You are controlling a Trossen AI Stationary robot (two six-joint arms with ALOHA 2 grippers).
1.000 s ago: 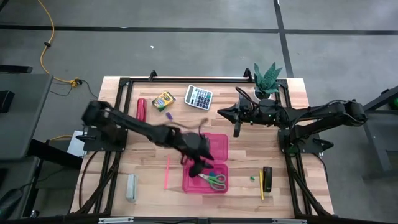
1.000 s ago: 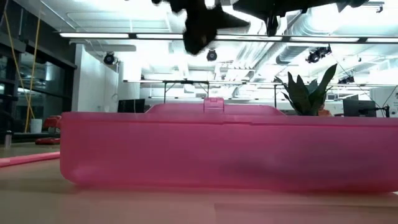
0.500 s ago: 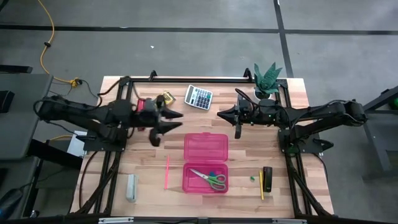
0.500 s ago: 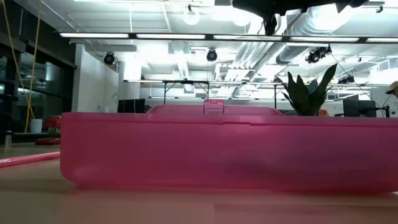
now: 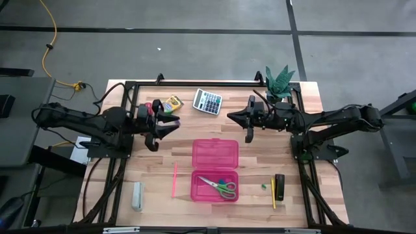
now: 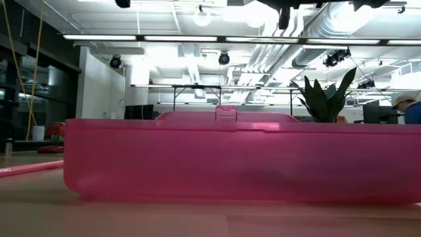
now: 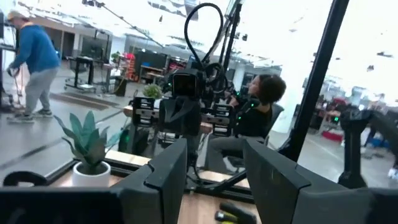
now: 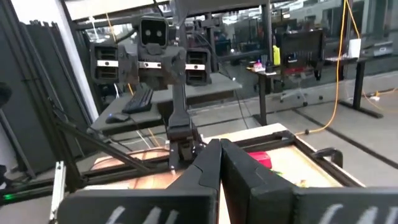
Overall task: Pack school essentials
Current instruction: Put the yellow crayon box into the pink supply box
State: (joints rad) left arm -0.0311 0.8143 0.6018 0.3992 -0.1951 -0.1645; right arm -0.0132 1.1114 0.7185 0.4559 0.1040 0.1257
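Observation:
The pink case [image 5: 215, 156] lies open in mid-table. Its near tray [image 5: 199, 192] holds the green-handled scissors [image 5: 220, 186] and a blue eraser [image 5: 223, 174]. A pink pencil [image 5: 174, 180] lies on the table left of the tray. A yellow pencil [image 5: 273, 194] and a green eraser [image 5: 264, 186] lie to its right. The crayon box [image 5: 171, 104] sits near the far edge. My left gripper [image 5: 174, 122] hovers open just near of the crayon box, holding nothing. My right gripper [image 5: 231, 117] hovers shut and empty beyond the case's far right corner.
A calculator [image 5: 208, 101] and a potted plant [image 5: 279, 83] stand at the far edge. A red object [image 5: 148, 112] lies left of the crayon box. A grey block [image 5: 137, 195] sits near left and a black object [image 5: 279, 186] near right. People show in the room beyond.
My left arm has drawn back from above the case tray, up and toward the table's far left, and now hangs beside the crayon box. The scissors and the blue eraser have stayed in the tray.

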